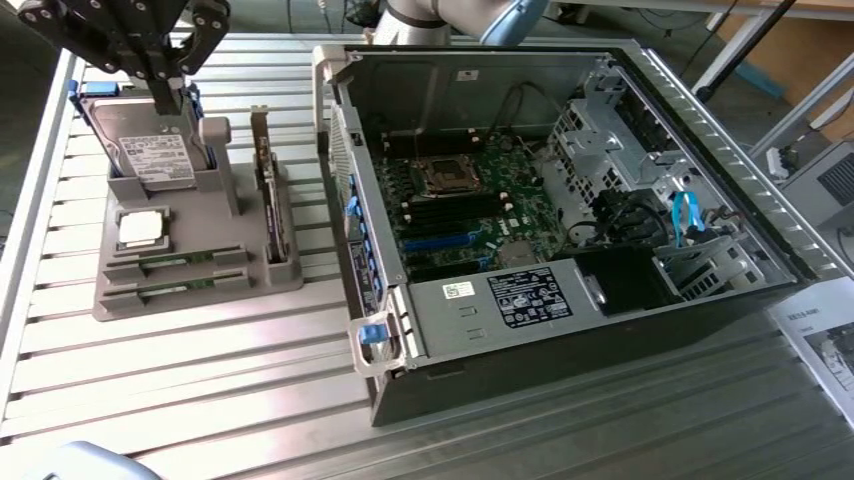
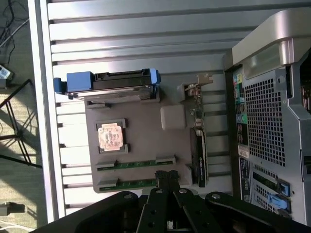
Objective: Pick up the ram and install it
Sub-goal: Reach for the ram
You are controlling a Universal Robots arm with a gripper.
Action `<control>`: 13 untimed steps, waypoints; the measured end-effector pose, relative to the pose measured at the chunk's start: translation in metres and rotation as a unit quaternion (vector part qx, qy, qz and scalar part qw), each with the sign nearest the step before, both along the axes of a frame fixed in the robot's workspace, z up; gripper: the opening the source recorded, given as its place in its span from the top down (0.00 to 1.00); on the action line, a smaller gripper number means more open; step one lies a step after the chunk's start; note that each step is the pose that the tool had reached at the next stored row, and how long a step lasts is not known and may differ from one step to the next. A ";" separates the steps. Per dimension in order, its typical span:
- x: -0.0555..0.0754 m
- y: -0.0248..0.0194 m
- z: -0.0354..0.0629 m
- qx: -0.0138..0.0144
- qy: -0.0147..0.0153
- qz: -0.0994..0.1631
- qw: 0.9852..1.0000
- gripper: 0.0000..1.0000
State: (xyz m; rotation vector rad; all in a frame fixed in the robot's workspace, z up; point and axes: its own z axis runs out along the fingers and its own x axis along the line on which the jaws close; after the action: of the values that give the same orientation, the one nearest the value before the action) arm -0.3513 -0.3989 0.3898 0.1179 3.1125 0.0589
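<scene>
Two ram sticks, thin and green, lie in the front slots of a grey holder point(image 1: 120, 300): one point(image 1: 178, 262) point(image 2: 137, 164) and a second point(image 1: 171, 290) point(image 2: 131, 183) beside it. My gripper point(image 1: 167, 103) hangs well above the holder's back end, over the hard drive, with its dark fingers pressed together and nothing between them. In the wrist view the fingertips point(image 2: 166, 174) sit just over the nearer edge of the holder, close to the ram sticks. The open computer case point(image 1: 694, 130) lies to the exterior view's right, with its motherboard point(image 1: 461, 215) exposed.
The holder also carries a hard drive with blue rails point(image 1: 154, 150) point(image 2: 112, 83), a square silver processor chip point(image 1: 143, 228) point(image 2: 111, 136) and an upright expansion card point(image 1: 271, 200) point(image 2: 199, 145). All of it rests on a slatted metal table point(image 1: 200, 380). Paper lies at the right edge point(image 1: 821, 345).
</scene>
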 end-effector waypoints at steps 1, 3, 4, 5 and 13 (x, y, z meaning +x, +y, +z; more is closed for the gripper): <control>-0.001 0.0000 -0.0001 -0.001 0.000 0.000 1.000 0.90; -0.002 0.0000 -0.0002 -0.001 0.000 0.000 1.000 0.90; -0.003 0.0000 -0.0002 -0.001 0.000 0.000 1.000 0.90; -0.003 0.0000 -0.0002 -0.001 0.000 0.000 1.000 0.90; -0.009 0.0000 -0.0002 -0.001 0.000 0.000 1.000 0.90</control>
State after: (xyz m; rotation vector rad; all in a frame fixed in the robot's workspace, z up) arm -0.3600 -0.3989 0.3896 0.1177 3.1125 0.0546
